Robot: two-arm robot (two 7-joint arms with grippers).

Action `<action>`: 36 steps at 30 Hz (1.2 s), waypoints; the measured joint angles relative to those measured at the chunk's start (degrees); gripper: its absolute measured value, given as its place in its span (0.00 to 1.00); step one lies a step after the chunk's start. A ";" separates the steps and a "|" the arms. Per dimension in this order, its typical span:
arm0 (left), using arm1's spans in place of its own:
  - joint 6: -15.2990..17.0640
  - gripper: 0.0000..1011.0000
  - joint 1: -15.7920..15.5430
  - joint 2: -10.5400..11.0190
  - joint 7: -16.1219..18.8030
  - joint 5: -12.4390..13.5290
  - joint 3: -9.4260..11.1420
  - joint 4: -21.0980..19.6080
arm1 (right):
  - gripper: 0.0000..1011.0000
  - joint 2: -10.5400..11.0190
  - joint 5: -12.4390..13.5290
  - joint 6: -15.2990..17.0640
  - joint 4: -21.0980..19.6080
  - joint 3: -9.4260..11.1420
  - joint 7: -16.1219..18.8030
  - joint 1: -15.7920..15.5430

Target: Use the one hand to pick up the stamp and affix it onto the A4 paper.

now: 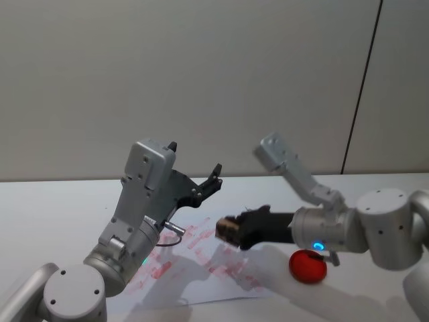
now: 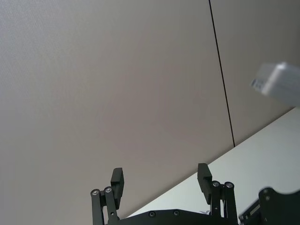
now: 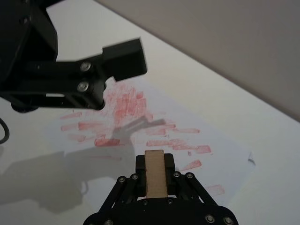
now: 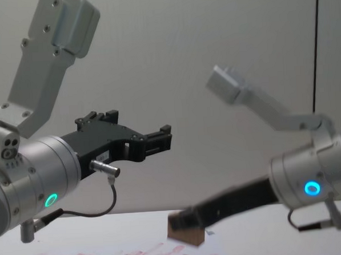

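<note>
I note 1 red round object on the white table, just right of the A4 paper. Left gripper hangs raised over the sheet's left part, fingers apart. Right gripper reaches in about level from the right, clamped on the stamp, which sits above the red prints

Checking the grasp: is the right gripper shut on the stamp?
Shut: the right gripper clamps the stamp by its sides. Left gripper raised, open.

L gripper hangs above A4 paper; paper under stamp unobstructed.
</note>
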 joint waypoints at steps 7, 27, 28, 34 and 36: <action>0.00 0.99 0.00 0.00 0.00 0.00 0.00 0.00 | 0.21 1.43 3.20 -2.22 -1.85 2.22 -3.07 -0.38; 0.00 0.99 0.00 0.00 0.00 0.00 0.00 0.00 | 0.21 8.34 8.81 -4.52 -10.53 6.57 -11.53 -9.14; 0.00 0.99 0.00 0.00 0.00 0.00 0.00 0.00 | 0.21 8.49 8.90 -4.57 -10.66 6.61 -11.62 -9.39; 0.00 0.99 0.00 0.00 0.00 0.00 0.00 0.00 | 0.21 9.80 9.40 -5.05 -11.58 6.94 -12.24 -11.33; 0.00 0.99 0.00 0.00 0.00 0.00 0.00 0.00 | 0.21 10.29 9.48 -5.22 -11.83 7.07 -12.50 -11.96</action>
